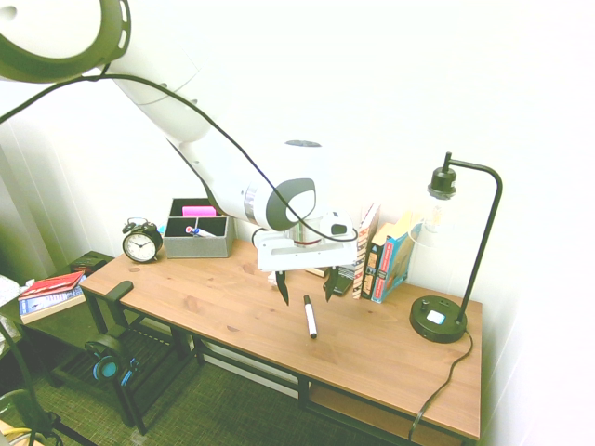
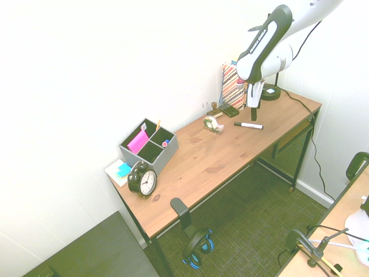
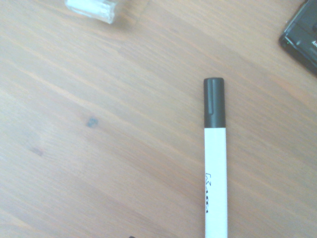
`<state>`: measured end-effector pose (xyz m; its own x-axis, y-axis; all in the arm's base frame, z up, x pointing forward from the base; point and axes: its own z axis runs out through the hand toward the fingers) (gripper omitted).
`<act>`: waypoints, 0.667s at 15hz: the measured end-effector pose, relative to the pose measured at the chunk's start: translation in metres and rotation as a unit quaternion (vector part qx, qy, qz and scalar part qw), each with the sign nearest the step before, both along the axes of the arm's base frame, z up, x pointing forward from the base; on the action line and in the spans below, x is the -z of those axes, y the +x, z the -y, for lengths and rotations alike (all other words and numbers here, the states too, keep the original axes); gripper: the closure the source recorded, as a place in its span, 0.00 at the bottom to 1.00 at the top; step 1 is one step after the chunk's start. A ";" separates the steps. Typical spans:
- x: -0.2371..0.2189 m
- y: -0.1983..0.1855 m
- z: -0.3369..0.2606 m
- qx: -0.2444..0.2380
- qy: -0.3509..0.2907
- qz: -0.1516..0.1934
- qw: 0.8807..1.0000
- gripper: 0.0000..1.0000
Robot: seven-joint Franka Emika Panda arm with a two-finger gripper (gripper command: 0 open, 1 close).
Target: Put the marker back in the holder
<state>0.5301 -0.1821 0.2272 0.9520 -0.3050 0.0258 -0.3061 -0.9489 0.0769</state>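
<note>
- Headphones (image 1: 110, 360) hang nearest the first exterior camera, below the desk (image 1: 223, 316). Up on the wood, the marker (image 1: 310, 316) lies flat, just below and slightly ahead of the gripper (image 1: 307, 285), whose fingers are spread apart and empty, touching nothing. The holder (image 1: 197, 236) sits well off to the gripper's side, next to the alarm clock (image 1: 141, 242).
- From the second exterior view, the gripper (image 2: 254, 113) hangs above the marker (image 2: 248, 125), near a tape roll (image 2: 213, 123); the holder (image 2: 149, 145) is at the far end of the desk.
- Close up in the wrist view, the marker (image 3: 216, 168) shows a black cap and smooth white barrel. It looks light, stiff and likely slippery and prone to rolling, so a grip across mid-barrel seems best.
</note>
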 end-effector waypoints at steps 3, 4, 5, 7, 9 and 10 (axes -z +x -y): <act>0.023 0.003 0.002 -0.002 -0.002 -0.007 1.000 1.00; 0.027 0.005 0.002 -0.004 -0.003 -0.008 1.000 1.00; 0.030 0.008 0.001 -0.004 -0.003 -0.009 1.000 1.00; 0.036 0.011 0.002 -0.004 -0.005 -0.010 1.000 1.00; 0.045 0.013 0.004 -0.002 -0.006 -0.013 1.000 1.00; 0.049 0.014 0.005 0.000 -0.006 -0.015 1.000 1.00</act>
